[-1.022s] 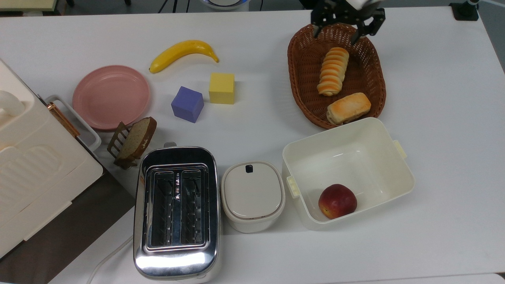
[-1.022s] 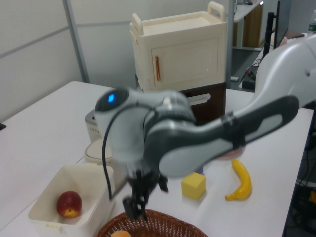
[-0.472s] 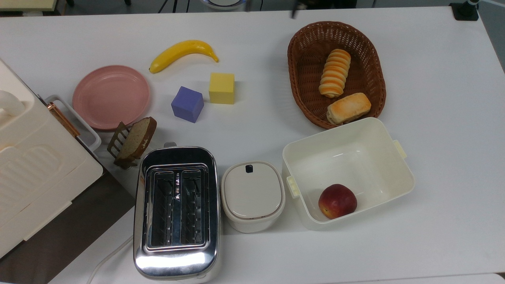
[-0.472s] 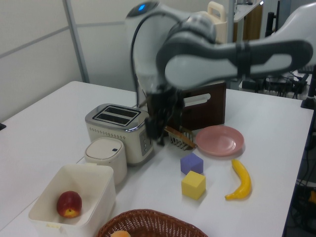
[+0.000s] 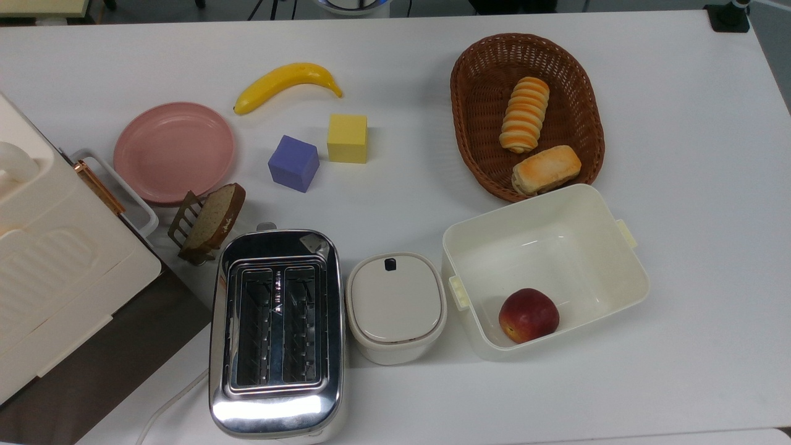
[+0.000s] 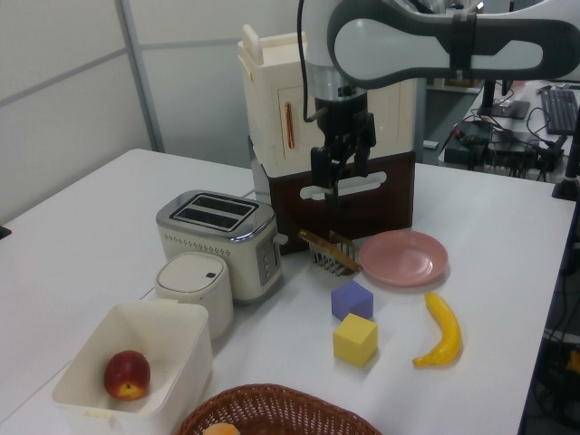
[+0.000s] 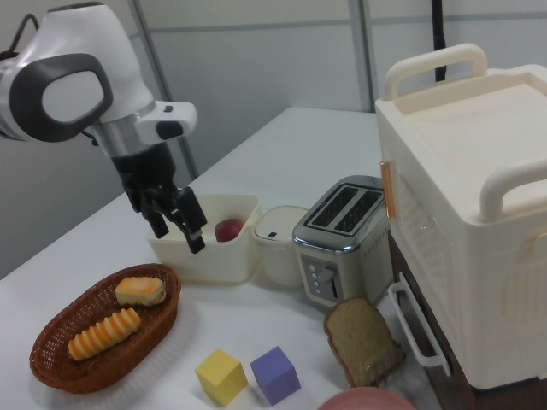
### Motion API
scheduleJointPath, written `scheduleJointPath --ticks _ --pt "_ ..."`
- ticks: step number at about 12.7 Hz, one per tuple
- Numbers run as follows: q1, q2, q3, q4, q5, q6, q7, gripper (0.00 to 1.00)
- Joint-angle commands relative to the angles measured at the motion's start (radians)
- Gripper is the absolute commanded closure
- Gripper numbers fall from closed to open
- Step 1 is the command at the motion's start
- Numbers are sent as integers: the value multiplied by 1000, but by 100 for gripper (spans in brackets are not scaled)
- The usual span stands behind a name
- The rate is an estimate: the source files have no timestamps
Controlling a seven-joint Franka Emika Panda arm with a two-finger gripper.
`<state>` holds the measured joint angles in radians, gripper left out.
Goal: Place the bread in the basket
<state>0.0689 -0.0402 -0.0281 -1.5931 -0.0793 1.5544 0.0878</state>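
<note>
The striped orange-and-cream bread (image 5: 524, 114) lies lengthwise inside the reddish-brown wicker basket (image 5: 465, 117), with a blocky golden bun (image 5: 546, 169) beside it at the end nearest the tub. In the right view the bread (image 7: 104, 333) rests in the basket (image 7: 51, 376) at the lower left. My gripper (image 7: 178, 231) hangs well above the table, up and to the right view's right of the basket, open with nothing between its fingers. In the left view the gripper (image 6: 337, 186) hangs high in front of the cabinet, and the basket rim (image 6: 272, 399) shows at the bottom edge.
A cream tub (image 5: 624, 272) holding a red apple (image 5: 529, 315) sits beside the basket. A lidded white container (image 5: 395, 306), toaster (image 5: 276, 334), toast in a rack (image 5: 210, 219), pink plate (image 5: 174, 151), banana (image 5: 285, 83), purple cube (image 5: 293, 163), yellow cube (image 5: 347, 138) and cream cabinet (image 5: 55, 266) fill the top view's left.
The arm has lifted off the basket and swung away, leaving the top view. The bread stays in the basket, where it shifted slightly early on and has since lain still.
</note>
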Motion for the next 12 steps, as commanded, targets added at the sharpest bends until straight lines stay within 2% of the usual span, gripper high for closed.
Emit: scheduleJointPath --ticks 1,12 --pt "0 0 -51 -4 21 -14 -83 0" --pt "-27 36 -42 -14 55 64 -79 0"
